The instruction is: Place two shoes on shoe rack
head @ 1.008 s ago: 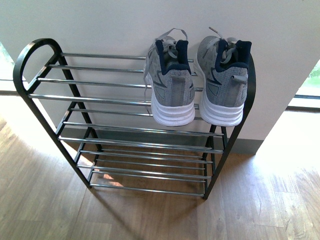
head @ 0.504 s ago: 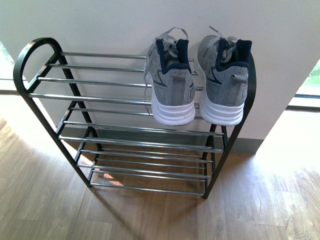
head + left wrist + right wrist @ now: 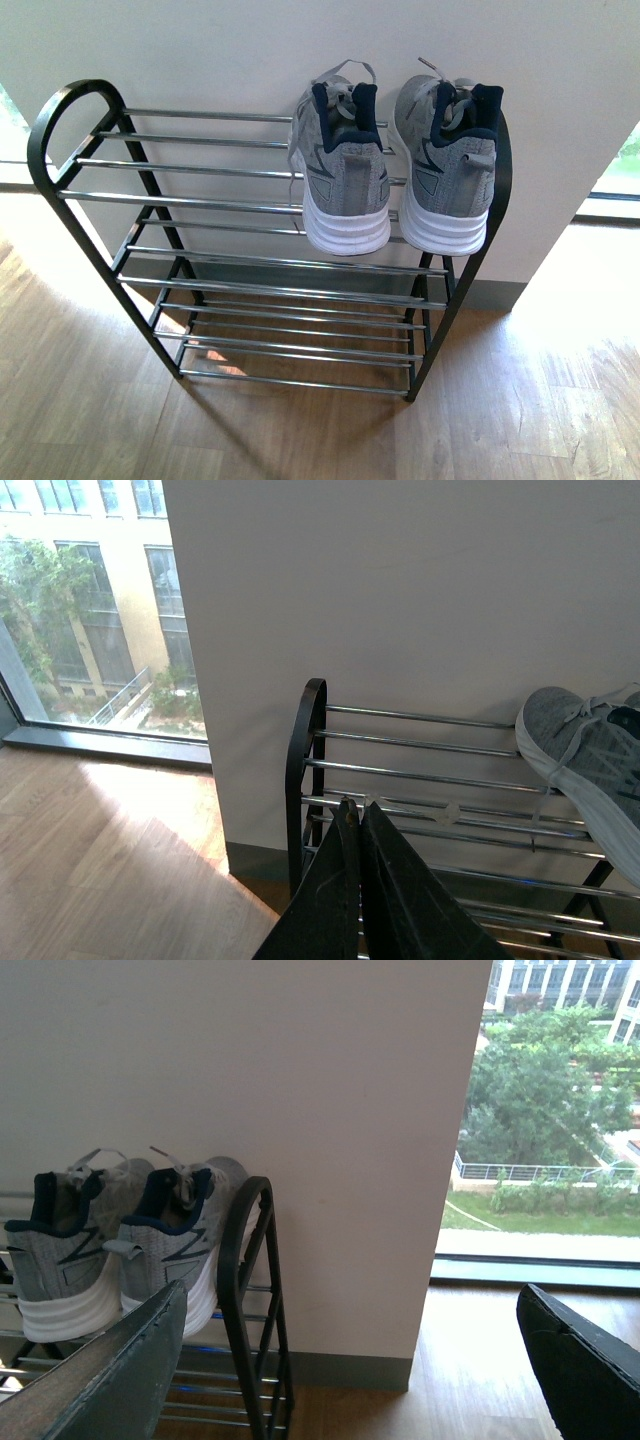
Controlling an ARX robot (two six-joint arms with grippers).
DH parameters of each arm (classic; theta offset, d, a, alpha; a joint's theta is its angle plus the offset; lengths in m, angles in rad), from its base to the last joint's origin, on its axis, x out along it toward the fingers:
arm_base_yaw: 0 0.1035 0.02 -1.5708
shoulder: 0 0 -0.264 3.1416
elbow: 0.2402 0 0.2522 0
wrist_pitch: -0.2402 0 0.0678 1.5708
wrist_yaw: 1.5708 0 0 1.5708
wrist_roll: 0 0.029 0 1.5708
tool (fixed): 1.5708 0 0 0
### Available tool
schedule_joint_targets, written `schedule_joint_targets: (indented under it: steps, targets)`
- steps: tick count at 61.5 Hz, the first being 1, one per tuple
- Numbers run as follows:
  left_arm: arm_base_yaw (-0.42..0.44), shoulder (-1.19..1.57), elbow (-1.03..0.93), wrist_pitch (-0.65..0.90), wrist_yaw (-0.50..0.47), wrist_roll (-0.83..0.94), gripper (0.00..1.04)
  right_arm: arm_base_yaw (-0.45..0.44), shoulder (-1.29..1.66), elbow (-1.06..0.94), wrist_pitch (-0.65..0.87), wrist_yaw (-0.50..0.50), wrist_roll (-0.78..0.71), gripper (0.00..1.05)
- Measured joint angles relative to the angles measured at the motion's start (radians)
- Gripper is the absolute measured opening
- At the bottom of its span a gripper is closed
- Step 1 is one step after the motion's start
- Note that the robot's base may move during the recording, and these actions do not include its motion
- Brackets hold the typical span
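Note:
Two grey knit shoes with white soles stand side by side on the top tier of the shoe rack (image 3: 180,198), at its right end, heels toward me: one shoe (image 3: 340,165) on the left, the other shoe (image 3: 447,160) by the right frame. Neither arm shows in the front view. In the left wrist view my left gripper (image 3: 355,805) is shut with nothing in it, in front of the rack's left frame (image 3: 300,770), and one shoe (image 3: 585,745) shows. My right gripper (image 3: 350,1325) is open and empty, beside the rack's right frame (image 3: 250,1290); both shoes (image 3: 120,1245) show.
The rack stands against a pale wall (image 3: 200,50) on a wood floor (image 3: 520,400). Lower chrome tiers (image 3: 290,345) hold nothing. Floor-level windows (image 3: 550,1110) flank the wall on both sides.

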Motion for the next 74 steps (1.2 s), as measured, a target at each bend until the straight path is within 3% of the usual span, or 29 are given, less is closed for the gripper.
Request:
schedule_joint_targets:
  steps: [44, 50, 67, 74]
  targets:
    - [0.0, -0.289, 0.0, -0.283, 0.0, 0.0, 0.01, 0.0, 0.0, 0.0, 0.0, 0.0, 0.0, 0.96]
    - [0.0, -0.414, 0.0, -0.44, 0.0, 0.0, 0.01, 0.0, 0.0, 0.0, 0.0, 0.0, 0.0, 0.96]
    - [0.002, -0.443, 0.0, -0.456, 0.0, 0.0, 0.01, 0.0, 0.0, 0.0, 0.0, -0.001, 0.0, 0.96]
    - [0.002, -0.444, 0.0, -0.456, 0.0, 0.0, 0.2, 0.0, 0.0, 0.0, 0.0, -0.002, 0.0, 0.96]
